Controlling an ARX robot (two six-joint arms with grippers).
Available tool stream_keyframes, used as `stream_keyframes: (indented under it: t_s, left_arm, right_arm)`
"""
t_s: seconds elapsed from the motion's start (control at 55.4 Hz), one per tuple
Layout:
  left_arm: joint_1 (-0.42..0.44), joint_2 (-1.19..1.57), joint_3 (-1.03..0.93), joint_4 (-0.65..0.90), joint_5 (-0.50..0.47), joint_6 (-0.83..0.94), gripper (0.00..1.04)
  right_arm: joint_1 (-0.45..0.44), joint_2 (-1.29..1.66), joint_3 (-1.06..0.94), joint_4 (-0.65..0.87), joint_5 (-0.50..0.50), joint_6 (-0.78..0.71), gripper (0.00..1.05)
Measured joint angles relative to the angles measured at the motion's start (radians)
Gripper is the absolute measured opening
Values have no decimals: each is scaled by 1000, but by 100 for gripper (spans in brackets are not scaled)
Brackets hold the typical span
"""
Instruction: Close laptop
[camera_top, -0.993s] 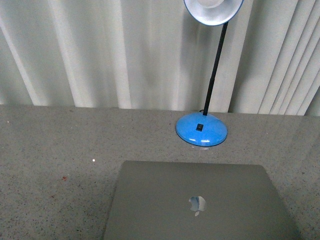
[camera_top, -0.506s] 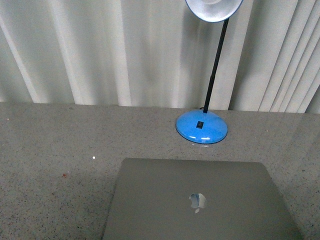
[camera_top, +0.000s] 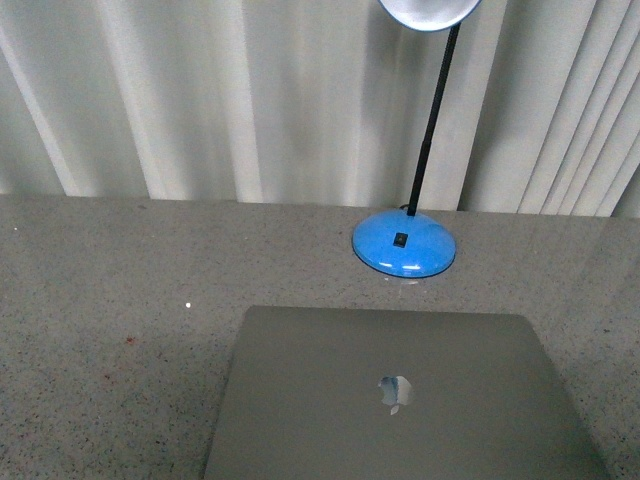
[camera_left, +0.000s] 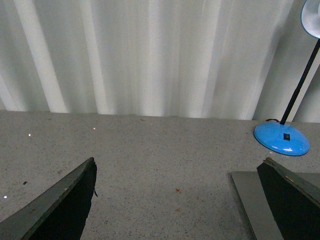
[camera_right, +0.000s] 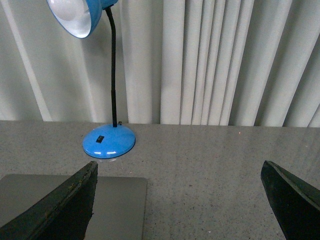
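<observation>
Left end effector (camera_left: 177, 200) spread wide, gripping nothing, hovering above speckled grey bench (camera_top: 110, 290). Laptop (camera_top: 400, 400) lying shut at the bench's near edge, lid up, logo (camera_top: 395, 391) gleaming. Just behind, blue lamp (camera_top: 404, 244) before pale curtains (camera_top: 200, 100). Right end effector (camera_right: 180, 200) also agape, empty.

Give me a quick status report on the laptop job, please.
Left end effector open, empty. Right end effector open, empty. Laptop lid down, logo up. Blue lamp behind it, apart; nothing in the way.
</observation>
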Motion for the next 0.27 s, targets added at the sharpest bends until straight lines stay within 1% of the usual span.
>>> stream_keyframes:
  t_s: [0.271]
  left_arm:
    - [0,0,0,0,0,0,98]
  right_arm:
    - [0,0,0,0,0,0,97]
